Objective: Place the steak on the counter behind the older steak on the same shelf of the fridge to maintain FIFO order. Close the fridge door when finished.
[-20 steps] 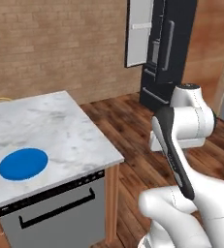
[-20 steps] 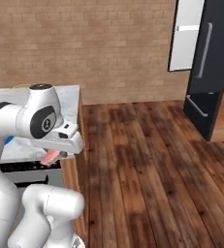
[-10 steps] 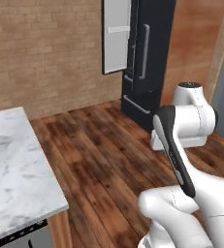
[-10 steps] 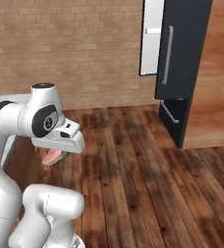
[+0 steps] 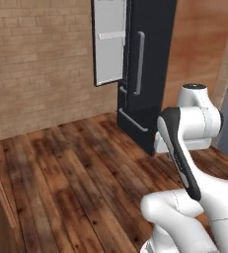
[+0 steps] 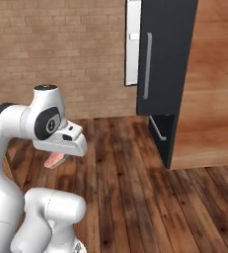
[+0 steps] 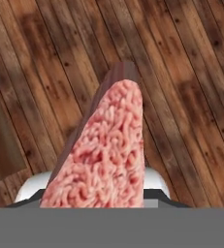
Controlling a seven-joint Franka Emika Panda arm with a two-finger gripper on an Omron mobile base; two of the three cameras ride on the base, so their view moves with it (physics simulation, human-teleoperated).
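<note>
Steak (image 7: 106, 155) sits clamped in the gripper (image 6: 61, 150), jutting out past it over the wooden floor (image 7: 191, 72). Fridge (image 5: 145, 69) stands well ahead, both doors open; a loose pinch while driving could drop the meat.

Glossy white rounded arm (image 5: 194, 123) with black joint bands

Brick wall (image 5: 36, 64) — dark plank floor (image 5: 76, 183)
</note>
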